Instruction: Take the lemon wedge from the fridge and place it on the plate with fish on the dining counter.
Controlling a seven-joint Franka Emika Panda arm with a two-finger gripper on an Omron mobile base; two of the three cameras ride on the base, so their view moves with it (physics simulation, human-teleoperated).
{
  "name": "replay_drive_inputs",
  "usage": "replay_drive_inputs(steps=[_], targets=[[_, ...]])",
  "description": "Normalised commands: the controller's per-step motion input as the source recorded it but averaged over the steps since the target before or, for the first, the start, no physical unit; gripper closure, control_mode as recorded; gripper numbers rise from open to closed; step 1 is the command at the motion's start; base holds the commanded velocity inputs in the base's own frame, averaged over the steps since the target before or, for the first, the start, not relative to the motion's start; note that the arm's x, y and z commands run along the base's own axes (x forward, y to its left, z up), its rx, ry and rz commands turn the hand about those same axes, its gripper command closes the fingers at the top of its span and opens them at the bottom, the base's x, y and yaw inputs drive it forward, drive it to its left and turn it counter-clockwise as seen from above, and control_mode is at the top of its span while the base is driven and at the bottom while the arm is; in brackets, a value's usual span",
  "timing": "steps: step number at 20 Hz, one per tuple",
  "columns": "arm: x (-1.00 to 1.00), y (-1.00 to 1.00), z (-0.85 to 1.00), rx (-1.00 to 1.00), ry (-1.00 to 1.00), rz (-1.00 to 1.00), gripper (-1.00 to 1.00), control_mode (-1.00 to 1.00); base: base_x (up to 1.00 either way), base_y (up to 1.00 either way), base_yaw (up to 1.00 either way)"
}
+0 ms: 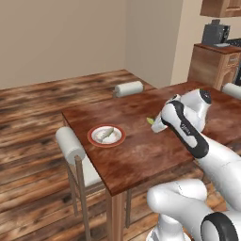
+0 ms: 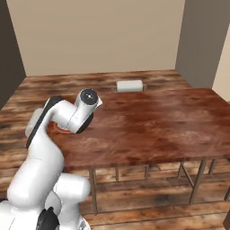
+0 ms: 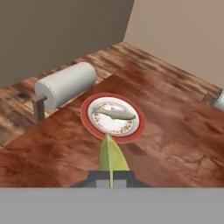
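Claw [image 3: 111, 175] clenched on tiny yellow-green lemon wedge [image 3: 111, 156], above glossy reddish-brown wooden table [image 1: 141, 150], near orange-rimmed round plate with pale fish piece [image 1: 106, 135]. Wedge likely light, soft, slippery; hold by flanks, gently.

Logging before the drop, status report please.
Gripper shut on lemon wedge, above dining counter. Plate with fish ahead, wedge short of its rim. Path between them bare.

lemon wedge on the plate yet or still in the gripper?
In the gripper. The hand view shows the lemon wedge pinched between the fingertips, short of the plate, which carries just the fish.
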Motion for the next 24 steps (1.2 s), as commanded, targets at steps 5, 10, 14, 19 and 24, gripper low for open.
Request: replay_drive_inputs(steps=[5,10,14,19,24], targets=[[0.46,0.22,-0.06,-0.24,0.09,0.23,1.0,-1.0,0.0,0.0,0.0],[0.14,0.17,-0.12,-0.22,-0.01,0.13,1.0,-1.0,0.0,0.0,0.0],[0.07,0.17,-0.07,-0.12,-0.09,0.08,1.0,-1.0,0.0,0.0,0.0],[0.19,0.32,-0.36,-0.28,-0.47,0.18,1.0,-1.0,0.0,0.0,0.0],[0.21,0.31,-0.39,-0.25,-0.5,0.18,1.0,-1.0,0.0,0.0,0.0]])
